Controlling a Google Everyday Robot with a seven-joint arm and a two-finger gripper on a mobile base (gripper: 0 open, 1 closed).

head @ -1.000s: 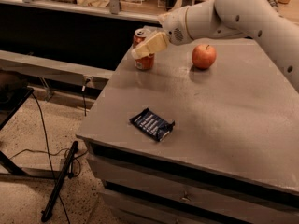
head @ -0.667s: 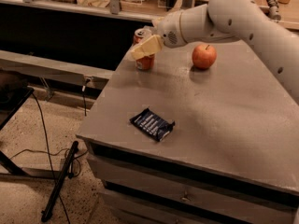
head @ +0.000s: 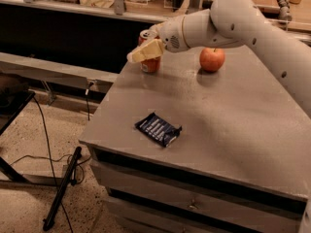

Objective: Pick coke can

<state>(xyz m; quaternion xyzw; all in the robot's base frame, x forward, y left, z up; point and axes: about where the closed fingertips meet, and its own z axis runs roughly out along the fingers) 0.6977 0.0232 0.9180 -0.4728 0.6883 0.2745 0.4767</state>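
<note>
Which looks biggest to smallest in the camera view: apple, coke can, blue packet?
1. blue packet, but it is nearest the camera.
Tied: apple and coke can look alike; the gripper, at the can's front, hides part of it.

The pincer (head: 144, 52), at the worktop's (head: 233, 120) 11 o'clock corner, covers the coke can's (head: 151, 66) middle; only its top and base show. The arm (head: 272, 38) and worktop are cut off at 3 o'clock.

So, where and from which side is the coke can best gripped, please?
Across its round side wall at mid-height, probably, coming in level from the apple side: the coke can stands upright by the table's edge. The gripper is right at it.
</note>
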